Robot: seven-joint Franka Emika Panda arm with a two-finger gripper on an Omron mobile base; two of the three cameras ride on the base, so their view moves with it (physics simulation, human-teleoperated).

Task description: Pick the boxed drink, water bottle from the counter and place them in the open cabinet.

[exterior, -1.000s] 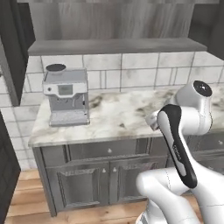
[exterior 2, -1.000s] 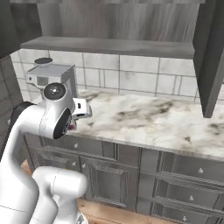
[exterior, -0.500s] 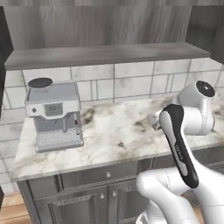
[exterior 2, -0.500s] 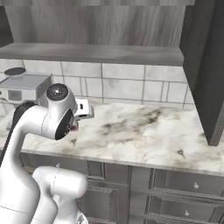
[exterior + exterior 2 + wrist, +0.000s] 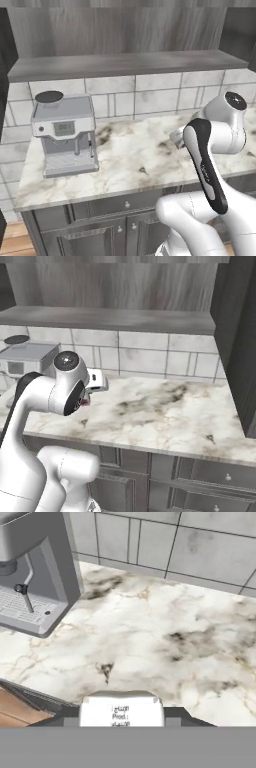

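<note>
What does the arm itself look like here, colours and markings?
Glossy white rounded arm with round dark caps on its joints and a long black band carrying small white lettering down one link. In the hand view, a white boxy carton bears small dark printed text, flanked by dark grey gripper fingers.

White carton (image 5: 121, 710) at the bottom of the hand view has small dark print in three short lines; middle line looks like "Prod.:", the others are too blurred to read. Coffee machine (image 5: 65, 134) has a small front display panel (image 5: 64, 128), but no characters resolve on it. No other legible text.
</note>
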